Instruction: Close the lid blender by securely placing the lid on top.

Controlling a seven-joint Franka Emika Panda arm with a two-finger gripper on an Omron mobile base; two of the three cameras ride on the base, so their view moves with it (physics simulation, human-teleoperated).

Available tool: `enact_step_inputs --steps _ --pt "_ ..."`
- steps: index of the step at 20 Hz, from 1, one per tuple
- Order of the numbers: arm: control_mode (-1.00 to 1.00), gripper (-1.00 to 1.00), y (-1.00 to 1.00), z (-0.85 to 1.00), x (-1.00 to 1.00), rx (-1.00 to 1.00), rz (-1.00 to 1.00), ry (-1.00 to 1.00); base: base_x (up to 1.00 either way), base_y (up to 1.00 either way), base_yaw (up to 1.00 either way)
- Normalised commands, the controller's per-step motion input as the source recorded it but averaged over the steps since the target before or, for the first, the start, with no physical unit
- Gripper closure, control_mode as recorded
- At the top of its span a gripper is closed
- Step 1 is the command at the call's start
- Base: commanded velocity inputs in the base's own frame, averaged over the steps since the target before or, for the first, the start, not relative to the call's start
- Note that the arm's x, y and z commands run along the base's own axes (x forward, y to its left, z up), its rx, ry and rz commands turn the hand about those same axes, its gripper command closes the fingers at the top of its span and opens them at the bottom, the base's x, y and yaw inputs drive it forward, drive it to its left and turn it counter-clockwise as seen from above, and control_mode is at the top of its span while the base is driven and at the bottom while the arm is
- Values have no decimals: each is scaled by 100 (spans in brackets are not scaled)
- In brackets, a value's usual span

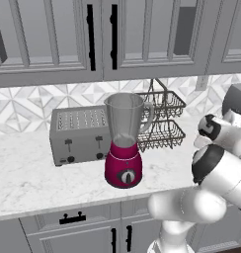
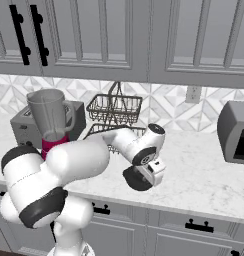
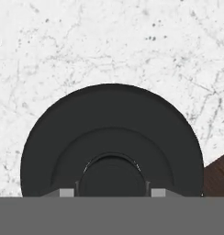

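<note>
silver toaster (image 1: 79, 134), wire basket rack (image 1: 161, 120), marble counter (image 1: 33, 178), microwave (image 2: 235, 131)

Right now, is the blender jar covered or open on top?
Open. The blender jar's rim is bare; the lid is held in the gripper.

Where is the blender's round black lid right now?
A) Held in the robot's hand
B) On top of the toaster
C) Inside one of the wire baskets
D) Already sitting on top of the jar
A: the lid is held in the gripper, while the blender jar's top is open.
</note>
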Motion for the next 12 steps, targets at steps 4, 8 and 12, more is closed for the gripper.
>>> enact_step_inputs --steps 4,8,12 --pt "-100 100 3 100 -22 14 0 -35 0 0 0" --pt "-100 100 28 100 -12 5 0 -32 0 0 0" --pt "-100 100 43 100 -10 3 0 -34 0 0 0"
